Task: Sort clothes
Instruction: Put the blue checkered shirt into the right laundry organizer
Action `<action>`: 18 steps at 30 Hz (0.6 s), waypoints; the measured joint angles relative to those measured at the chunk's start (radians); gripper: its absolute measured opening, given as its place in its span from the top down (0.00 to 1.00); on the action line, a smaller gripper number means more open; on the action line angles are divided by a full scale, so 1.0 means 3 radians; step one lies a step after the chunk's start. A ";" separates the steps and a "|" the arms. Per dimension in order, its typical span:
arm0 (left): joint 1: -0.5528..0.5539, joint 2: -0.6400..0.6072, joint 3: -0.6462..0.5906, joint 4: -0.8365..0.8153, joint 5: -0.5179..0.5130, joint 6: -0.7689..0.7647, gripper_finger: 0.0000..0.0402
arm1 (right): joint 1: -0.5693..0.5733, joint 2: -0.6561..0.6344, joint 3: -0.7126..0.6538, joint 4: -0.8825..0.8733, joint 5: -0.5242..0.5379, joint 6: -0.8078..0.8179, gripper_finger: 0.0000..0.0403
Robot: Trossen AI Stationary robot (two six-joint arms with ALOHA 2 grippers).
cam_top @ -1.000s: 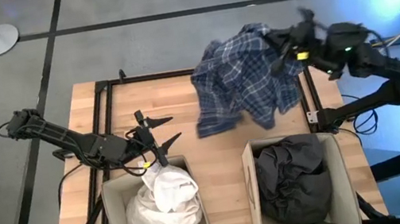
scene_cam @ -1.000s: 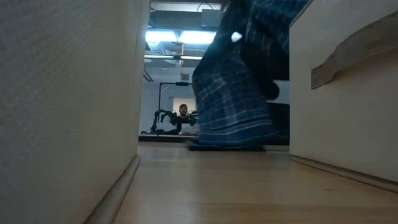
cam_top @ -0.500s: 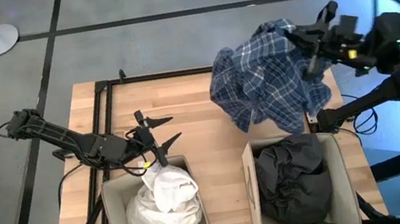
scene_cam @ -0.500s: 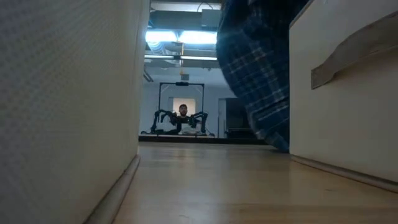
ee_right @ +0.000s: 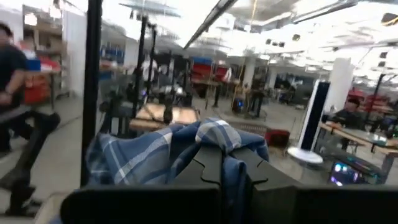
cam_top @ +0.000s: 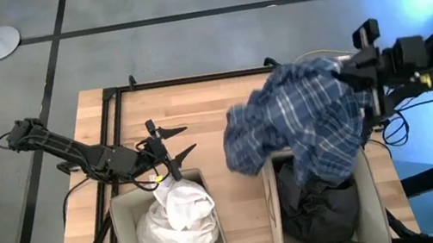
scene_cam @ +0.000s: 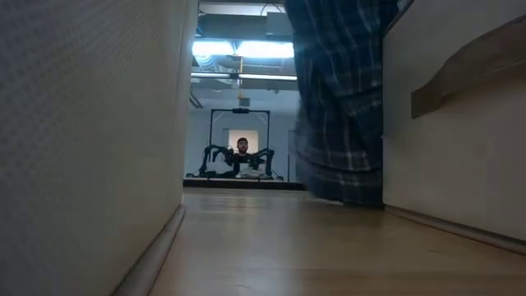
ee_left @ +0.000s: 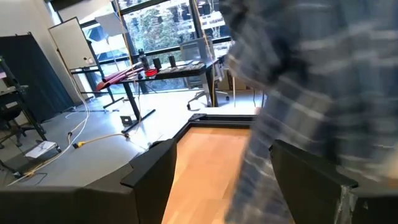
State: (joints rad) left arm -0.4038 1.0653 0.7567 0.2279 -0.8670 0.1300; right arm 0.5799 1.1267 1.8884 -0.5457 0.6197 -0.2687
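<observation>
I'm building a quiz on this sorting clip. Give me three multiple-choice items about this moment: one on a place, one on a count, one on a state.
1. Where does the plaid shirt hang?
A. over the right box
B. inside the left box
C. flat on the table's far left corner

2. How many beige boxes stand on the table?
A. one
B. two
C. four

3. How is the right tool?
A. open and bare
B. shut on the plaid shirt
C. resting in the left box

Key: 1 A, the shirt drapes down over the right box and the dark clothes in it. 2 B, the right box plus the left box with the white garment. 3 B, the right tool has fabric pinched between its fingers; the left tool waits open by the left box.
</observation>
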 joint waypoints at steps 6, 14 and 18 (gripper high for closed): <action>0.0000 0.0000 0.0000 0.0000 -0.0001 -0.0013 0.37 | 0.0662 0.0249 0.0055 -0.0277 0.1036 0.0020 0.99; 0.0000 0.0000 0.0000 0.0000 0.0000 -0.0044 0.37 | 0.1283 0.0587 0.0055 -0.0692 0.2421 0.0517 0.99; 0.0000 0.0000 0.0000 -0.0001 0.0000 -0.0055 0.37 | 0.1420 0.0683 0.0056 -0.1276 0.2553 0.1322 0.99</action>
State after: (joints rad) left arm -0.4038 1.0653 0.7567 0.2277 -0.8670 0.1135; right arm 1.0058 1.3316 1.9053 -0.9286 1.3857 0.1277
